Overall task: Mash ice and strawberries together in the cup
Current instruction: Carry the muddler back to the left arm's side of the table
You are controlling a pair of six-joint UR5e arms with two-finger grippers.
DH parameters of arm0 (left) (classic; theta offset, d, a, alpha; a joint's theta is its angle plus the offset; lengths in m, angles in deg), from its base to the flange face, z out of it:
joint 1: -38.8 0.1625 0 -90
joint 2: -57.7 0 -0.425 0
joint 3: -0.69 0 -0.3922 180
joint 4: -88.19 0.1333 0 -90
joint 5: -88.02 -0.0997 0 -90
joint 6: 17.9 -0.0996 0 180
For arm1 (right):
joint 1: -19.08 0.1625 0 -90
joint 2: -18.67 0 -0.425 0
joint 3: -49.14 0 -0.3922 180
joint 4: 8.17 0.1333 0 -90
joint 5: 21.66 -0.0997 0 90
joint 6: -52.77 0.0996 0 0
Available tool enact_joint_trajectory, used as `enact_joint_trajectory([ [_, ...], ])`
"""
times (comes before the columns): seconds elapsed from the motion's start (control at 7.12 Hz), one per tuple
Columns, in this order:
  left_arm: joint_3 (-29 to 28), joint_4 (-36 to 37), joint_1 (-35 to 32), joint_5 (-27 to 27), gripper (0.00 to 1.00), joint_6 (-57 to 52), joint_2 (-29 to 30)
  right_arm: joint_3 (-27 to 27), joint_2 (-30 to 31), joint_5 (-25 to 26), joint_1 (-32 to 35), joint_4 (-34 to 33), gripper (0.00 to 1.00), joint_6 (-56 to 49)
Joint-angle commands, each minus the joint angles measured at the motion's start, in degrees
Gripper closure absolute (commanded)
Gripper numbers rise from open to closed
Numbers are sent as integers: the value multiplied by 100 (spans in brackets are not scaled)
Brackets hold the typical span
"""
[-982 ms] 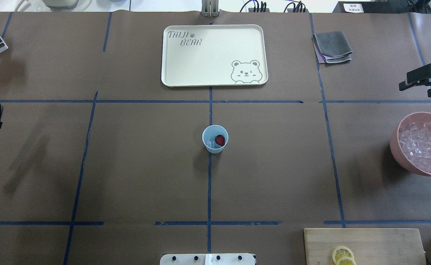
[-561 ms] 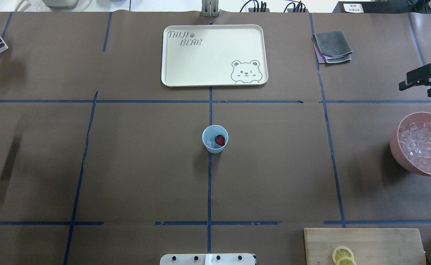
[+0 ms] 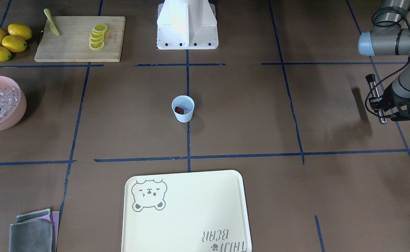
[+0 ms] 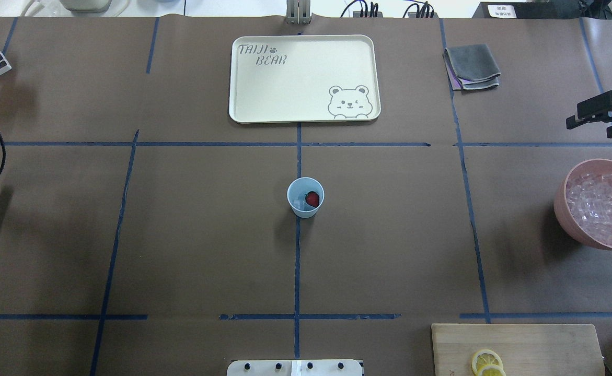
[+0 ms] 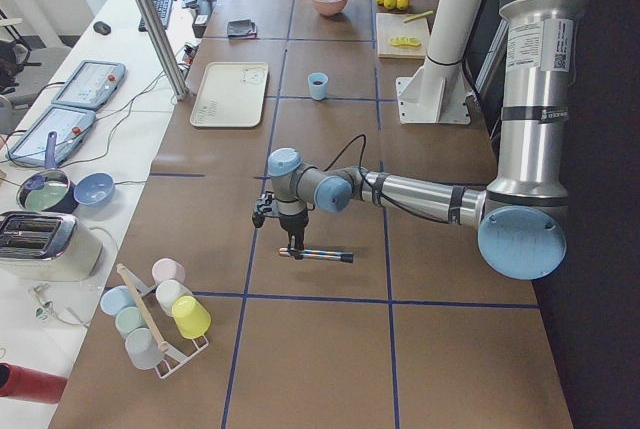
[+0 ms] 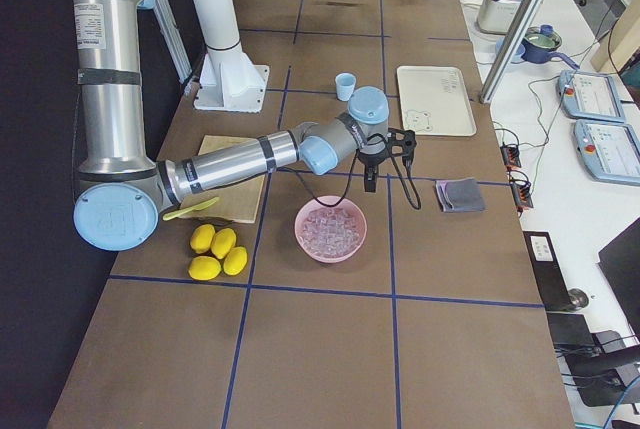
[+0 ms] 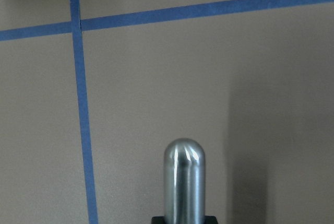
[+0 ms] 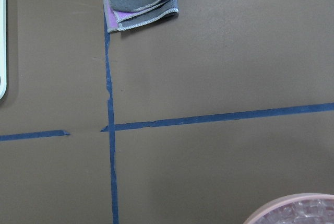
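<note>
At far left, left claw (image 3: 378, 103) with metal rod (image 3: 372, 87) pulled outward

Left hand (image 3: 380, 102) drew the metal rod (image 3: 373, 89) outward.

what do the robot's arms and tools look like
Both the left arm and right arm are silver tubes with pale blue joint caps and a white label on the upright section. The left tool and right tool are black, two-fingered, each with a looping black cable at the wrist.
</note>
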Motion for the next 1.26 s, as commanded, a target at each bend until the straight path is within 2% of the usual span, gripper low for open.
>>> enact_joint_trajectory([
  [0.0,-241,-12,1,23,100,48,184,8,12,-9,-9,4,0,0],
  [0.56,-645,-38,10,41,100,31,326,8,3,0,-44,4,0,9],
  [0.7,-655,-47,10,41,92,14,335,8,3,0,-44,4,0,9],
  [0.84,-664,-47,19,41,78,-13,343,8,3,0,-44,4,0,9],
  [0.98,-673,-38,19,41,32,-4,422,8,3,0,-44,4,0,9],
  [1.12,-664,-47,19,41,26,-13,423,8,3,0,-44,4,0,9],
])
